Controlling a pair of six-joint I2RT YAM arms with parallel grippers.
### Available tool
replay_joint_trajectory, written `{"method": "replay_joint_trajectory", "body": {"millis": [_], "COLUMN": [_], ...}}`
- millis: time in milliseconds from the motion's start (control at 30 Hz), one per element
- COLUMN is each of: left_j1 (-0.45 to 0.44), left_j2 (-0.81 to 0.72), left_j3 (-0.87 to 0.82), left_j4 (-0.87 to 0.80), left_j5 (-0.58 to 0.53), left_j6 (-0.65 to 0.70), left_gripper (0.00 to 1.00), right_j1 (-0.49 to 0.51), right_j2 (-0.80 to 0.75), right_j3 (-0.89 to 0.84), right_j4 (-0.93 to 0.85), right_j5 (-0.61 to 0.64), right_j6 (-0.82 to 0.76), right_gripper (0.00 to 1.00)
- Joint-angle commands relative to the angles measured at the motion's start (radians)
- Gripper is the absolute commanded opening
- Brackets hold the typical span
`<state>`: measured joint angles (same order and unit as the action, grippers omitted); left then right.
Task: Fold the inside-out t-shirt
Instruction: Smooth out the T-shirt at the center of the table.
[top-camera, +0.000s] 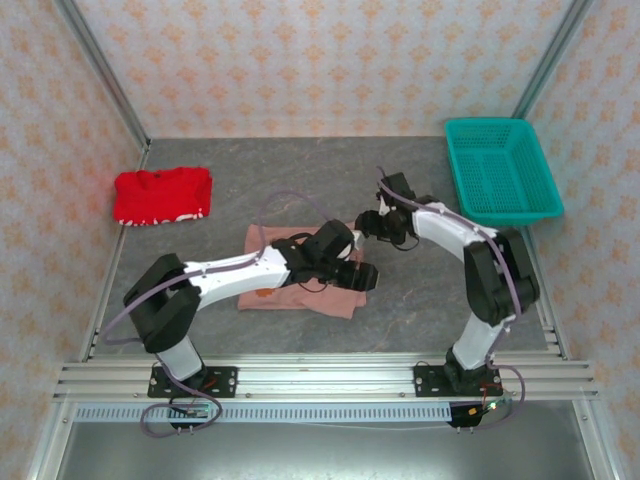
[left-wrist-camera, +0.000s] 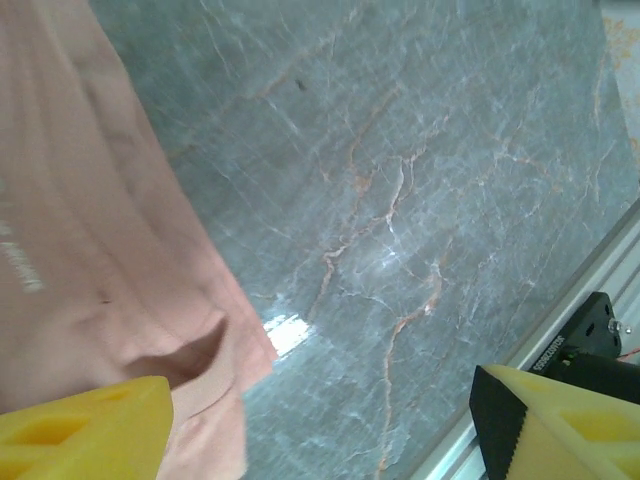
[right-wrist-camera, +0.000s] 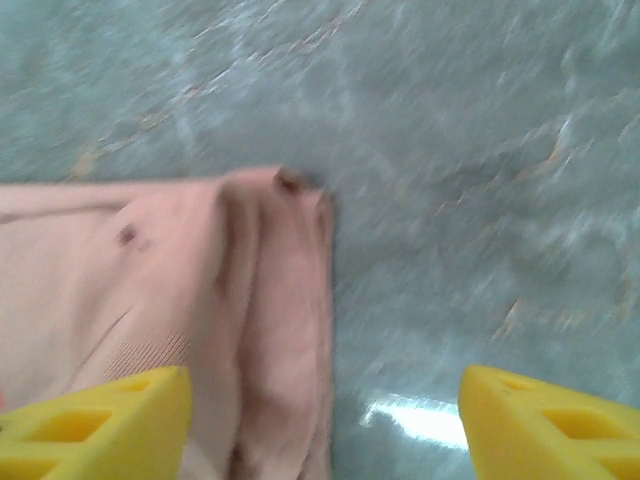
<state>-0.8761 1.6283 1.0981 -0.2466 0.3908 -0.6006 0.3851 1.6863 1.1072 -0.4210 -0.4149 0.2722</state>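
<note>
In the middle of the bench (top-camera: 400, 320) lies the salmon-pink t-shirt (top-camera: 310, 298), partly folded. The left pincer (left-wrist-camera: 320, 385) hangs released over its right edge, fingers wide apart and gripping nothing. Just beyond, the right pincer (right-wrist-camera: 322, 378) hovers released above the shirt's far right corner. A red garment (top-camera: 162, 195) lies by the far left edge, and a teal basket (top-camera: 500, 175) sits at the far right corner.

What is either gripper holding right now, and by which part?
Nothing is held: the left gripper and the right gripper are open over the t-shirt, no cloth between their jaws.
</note>
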Motion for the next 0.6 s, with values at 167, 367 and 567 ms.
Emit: {"method": "replay_joint_trajectory", "body": {"millis": [167, 367, 567], "left_j1": [0.135, 0.135, 0.088], "left_j2": [-0.264, -0.256, -0.225], "left_j3": [-0.185, -0.195, -0.187], "left_j4": [-0.112, -0.117, -0.098], "left_j5": [-0.125, -0.116, -0.086], "left_j6": [0.029, 0.019, 0.061], "left_gripper": [0.80, 0.79, 0.79], "right_j1": [0.057, 0.066, 0.062], "right_j2": [-0.030, 0.093, 0.120], "right_j3": [-0.081, 0.021, 0.140], "right_j4": [0.193, 0.203, 0.066], "right_j5": [-0.121, -0.144, -0.057], "right_j6": [0.085, 0.083, 0.014], "right_gripper": [0.76, 0.46, 0.12]}}
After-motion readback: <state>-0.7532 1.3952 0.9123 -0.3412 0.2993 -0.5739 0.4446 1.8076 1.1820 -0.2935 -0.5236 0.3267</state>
